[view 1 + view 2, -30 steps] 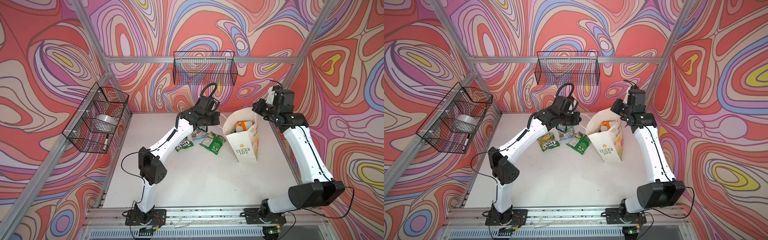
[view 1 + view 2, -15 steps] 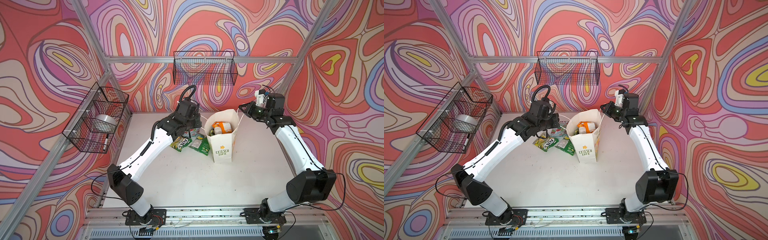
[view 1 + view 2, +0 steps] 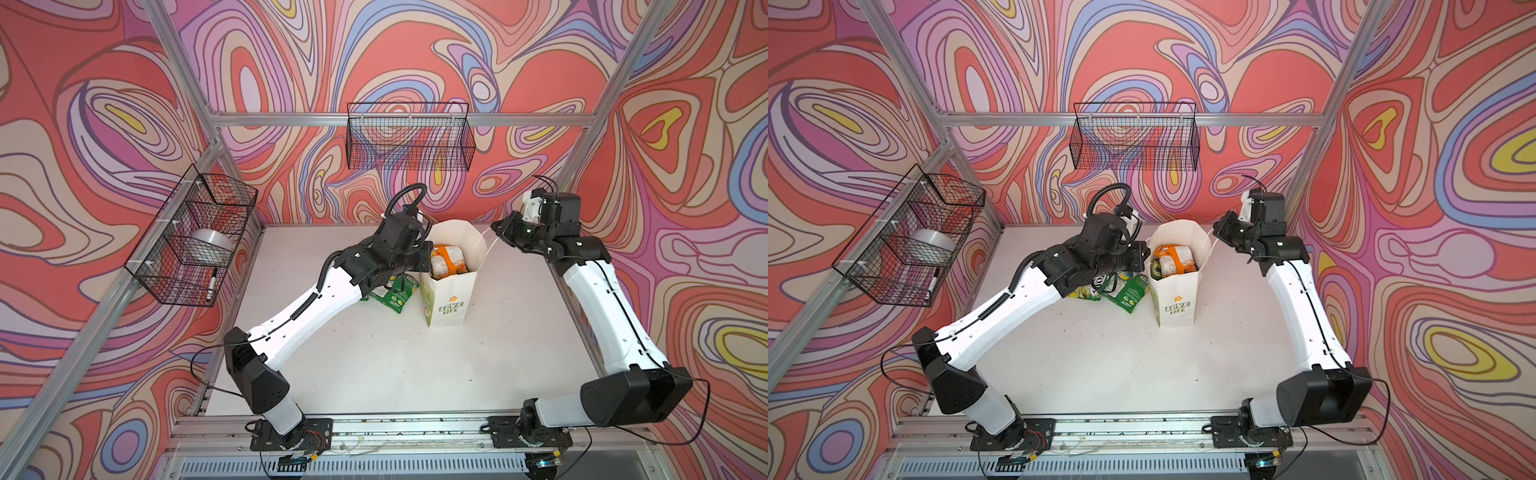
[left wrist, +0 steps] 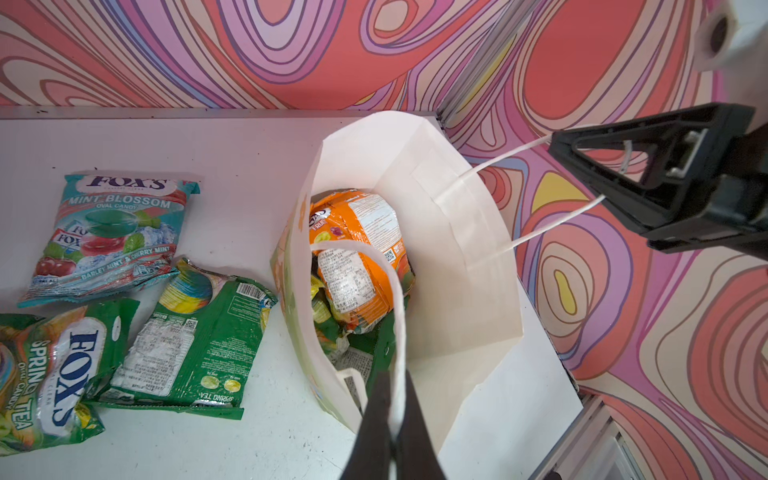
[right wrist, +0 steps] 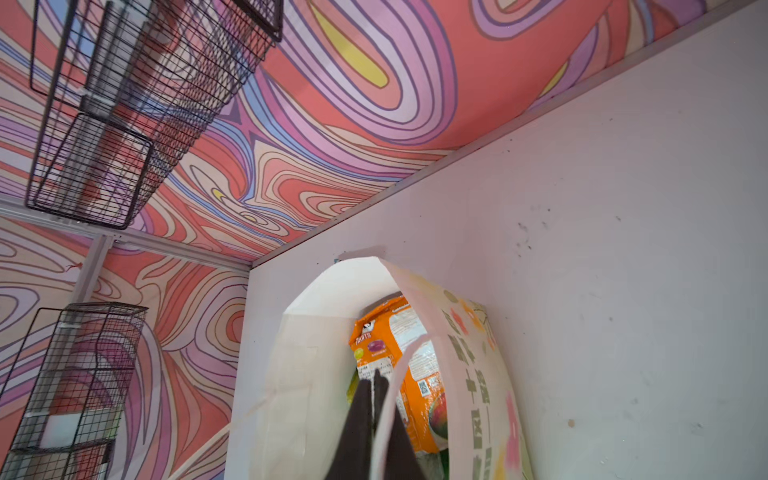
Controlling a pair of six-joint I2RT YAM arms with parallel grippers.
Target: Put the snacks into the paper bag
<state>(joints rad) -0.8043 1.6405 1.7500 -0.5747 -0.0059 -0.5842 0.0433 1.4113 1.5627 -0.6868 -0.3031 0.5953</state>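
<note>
Left gripper [image 4: 392, 384] pinches one cord handle [image 4: 397, 299] of the paper bag [image 4: 457, 270] (jaws fully closed); right gripper [image 5: 371, 378] clamps the opposite handle [image 4: 498, 160].

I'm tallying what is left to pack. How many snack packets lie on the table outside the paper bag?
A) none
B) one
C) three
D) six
C: the left wrist view shows three on the table beside the paper bag: the Mint Blossom packet, a Spring Tea packet face up, and a green packet back side up.
</note>
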